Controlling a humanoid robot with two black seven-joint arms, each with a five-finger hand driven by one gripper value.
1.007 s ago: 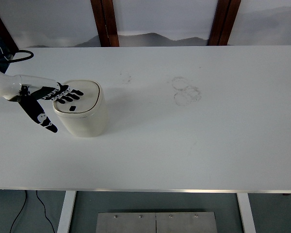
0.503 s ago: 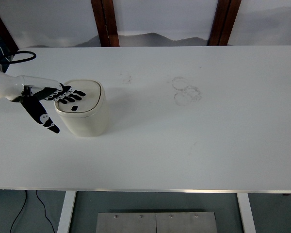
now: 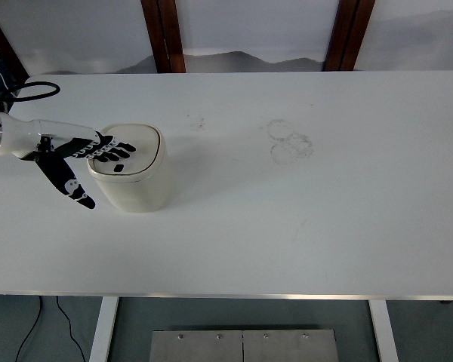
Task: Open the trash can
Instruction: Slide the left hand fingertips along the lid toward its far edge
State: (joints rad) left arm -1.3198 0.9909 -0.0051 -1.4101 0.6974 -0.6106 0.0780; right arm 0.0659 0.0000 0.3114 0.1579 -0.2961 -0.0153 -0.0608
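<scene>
Landmark: I take the small cream plastic trash can with rounded corners (image 3: 130,168) as my reference; it stands upright on the white tabletop (image 3: 302,219), well toward the left side.
Lid: the can's flat cream lid (image 3: 136,147) sits level and closed, with a small dark rectangular mark (image 3: 118,168) near its front edge.
Left hand: my black-and-white left hand (image 3: 83,154) reaches in from the can's left on a white forearm (image 3: 19,136).
Fingers: the fingers (image 3: 115,145) are spread flat and stretched out over the left part of the lid, gripping nothing; I cannot tell whether they press on it or only hover above.
Thumb: it points down and away, just left of the can's front wall, apart from the other fingers.
Right arm: I see none of it.
Marks: faint grey ring stains (image 3: 289,140) lie on the tabletop, well to the right of the can.
Cable: a black loop (image 3: 30,89) lies behind and left of the can, near the tabletop's far corner.
</scene>
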